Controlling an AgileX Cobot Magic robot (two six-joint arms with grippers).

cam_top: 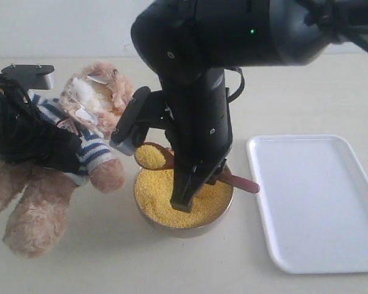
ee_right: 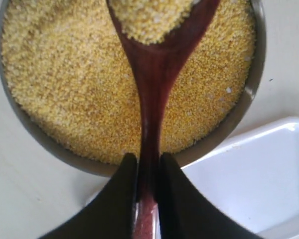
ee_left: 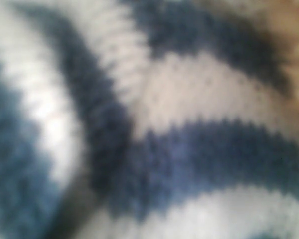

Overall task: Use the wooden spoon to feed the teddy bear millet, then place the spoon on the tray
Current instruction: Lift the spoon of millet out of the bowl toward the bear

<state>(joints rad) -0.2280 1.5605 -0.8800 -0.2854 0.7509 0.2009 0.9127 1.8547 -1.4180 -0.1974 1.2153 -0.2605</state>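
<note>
At the far left of the exterior view my left gripper (cam_top: 55,150) is pressed against the teddy bear (cam_top: 98,101), which leans back with its face turned up and toward the middle. I cannot tell whether that gripper is closed on the bear: its wrist camera shows only blurred navy and white stripes of the shirt. In the center, my right gripper (ee_right: 147,164) is clamped on the handle of the wooden spoon (ee_right: 152,99), with both fingers tight against the wood. The spoon's oval end carries a heap of millet (ee_right: 65,74) and sits just above the left rim of the metal bowl (cam_top: 184,229), on the bear's side. I judge the scoop done and the feeding step just beginning. The next move is to carry the spoon up and to the left toward the bear's face, keeping it level so no grains slide off, and to clear the bear's near paw on the way. The tray (cam_top: 319,202) lies to the right, just beside the bowl, for setting the spoon down afterward.
</note>
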